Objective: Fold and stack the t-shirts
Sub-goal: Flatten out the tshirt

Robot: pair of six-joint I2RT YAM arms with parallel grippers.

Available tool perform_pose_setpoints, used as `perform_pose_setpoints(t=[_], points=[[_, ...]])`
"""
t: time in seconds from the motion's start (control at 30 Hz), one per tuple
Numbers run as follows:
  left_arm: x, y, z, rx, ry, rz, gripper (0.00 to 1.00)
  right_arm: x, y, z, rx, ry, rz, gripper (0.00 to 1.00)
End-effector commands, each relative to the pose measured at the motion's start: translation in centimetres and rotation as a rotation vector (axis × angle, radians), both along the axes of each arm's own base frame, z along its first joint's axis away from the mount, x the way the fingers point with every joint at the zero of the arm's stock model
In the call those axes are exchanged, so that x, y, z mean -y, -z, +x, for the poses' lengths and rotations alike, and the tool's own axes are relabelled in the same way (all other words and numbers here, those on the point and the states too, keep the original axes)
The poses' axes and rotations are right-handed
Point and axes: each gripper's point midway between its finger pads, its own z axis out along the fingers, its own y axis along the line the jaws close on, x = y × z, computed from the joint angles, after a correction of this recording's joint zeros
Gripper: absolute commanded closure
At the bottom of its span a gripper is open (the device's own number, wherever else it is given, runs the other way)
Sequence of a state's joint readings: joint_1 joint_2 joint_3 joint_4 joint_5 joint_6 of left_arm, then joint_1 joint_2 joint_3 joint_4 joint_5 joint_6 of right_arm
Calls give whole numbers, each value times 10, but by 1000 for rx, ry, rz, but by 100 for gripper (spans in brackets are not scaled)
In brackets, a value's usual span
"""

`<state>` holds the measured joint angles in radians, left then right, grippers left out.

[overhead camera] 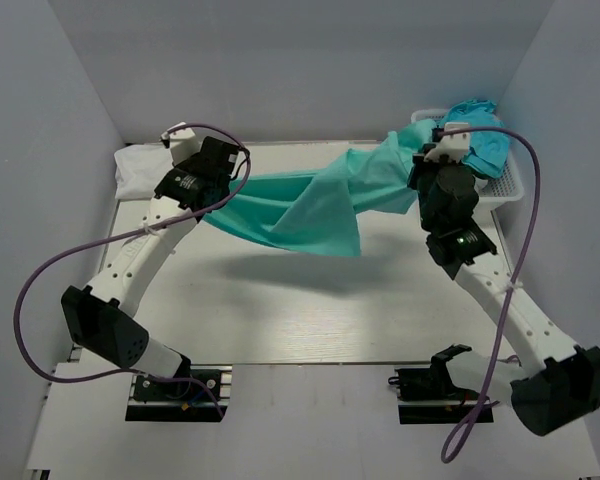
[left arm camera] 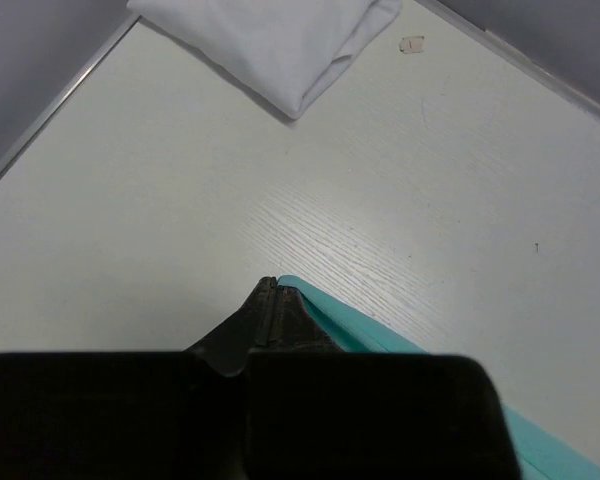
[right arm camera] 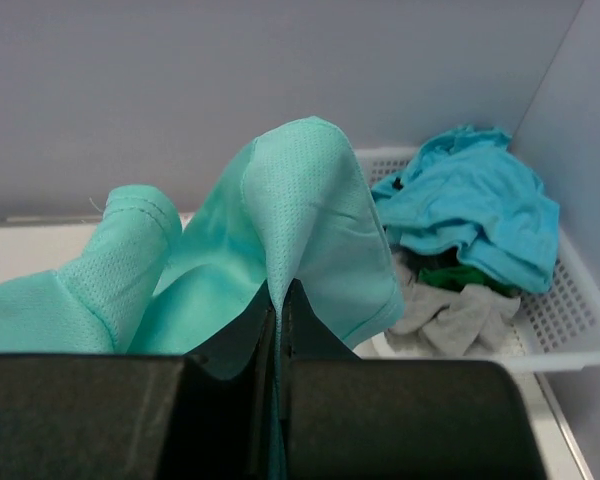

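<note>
1. Hanging over the table (overhead camera: 280,320), sagging in the middle: the mint-green t-shirt (overhead camera: 320,200).
2. Pinched tight at one edge by the left gripper (left arm camera: 277,292), at a bunched fold by the right gripper (right arm camera: 280,300).
3. Probably light, soft, limp; prone to drooping and twisting.
4. Best taken at hem corners or shoulder seams, well apart.
5. Lying folded at the far left corner: the white t-shirt (left arm camera: 270,40).

1. The place is a robotics lab test cell.
2. Plain pale grey wall panels (overhead camera: 300,60) box in a white wood-grain tabletop (overhead camera: 280,320) on three sides.
3. Two white-and-black jointed robot arms, the left arm (overhead camera: 130,265) and the right arm (overhead camera: 500,300), sit on black base mounts (overhead camera: 175,385) at its near edge.
4. Loose purple cables (overhead camera: 20,300) loop alongside them.
</note>
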<state>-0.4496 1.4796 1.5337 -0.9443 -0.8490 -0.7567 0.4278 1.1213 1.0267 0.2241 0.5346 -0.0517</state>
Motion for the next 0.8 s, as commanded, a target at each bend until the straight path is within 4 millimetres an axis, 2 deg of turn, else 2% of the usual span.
perform_pose_setpoints(t=[0.0,0.13,0.23,0.3,0.43,0.53,0.6,0.63,0.67,0.73,0.77], points=[[-31,-12,-8,39,-80,30,100,25,15,-21,-22,48,31,100],[-22,7,1,-9,-33,11,100,17,62,-31,-144,6,103,100],[-21,30,7,-81,-34,31,100,15,94,-36,-235,3,100,100],[-20,37,10,-105,-34,41,100,22,101,-38,-251,46,105,100],[-16,51,14,-136,-17,18,100,19,114,-42,-278,22,104,100],[-9,69,25,-156,17,-1,100,16,131,-38,-325,17,98,100],[-11,79,29,-181,18,6,100,13,149,-32,-374,29,100,100],[-8,86,38,-187,25,14,100,10,162,-25,-406,25,97,100],[-9,89,43,-193,30,15,100,7,166,-21,-412,21,96,98],[-8,109,56,-226,38,23,100,3,177,-10,-428,20,95,92],[-1,117,62,-238,62,8,100,2,178,-4,-431,22,95,86]])
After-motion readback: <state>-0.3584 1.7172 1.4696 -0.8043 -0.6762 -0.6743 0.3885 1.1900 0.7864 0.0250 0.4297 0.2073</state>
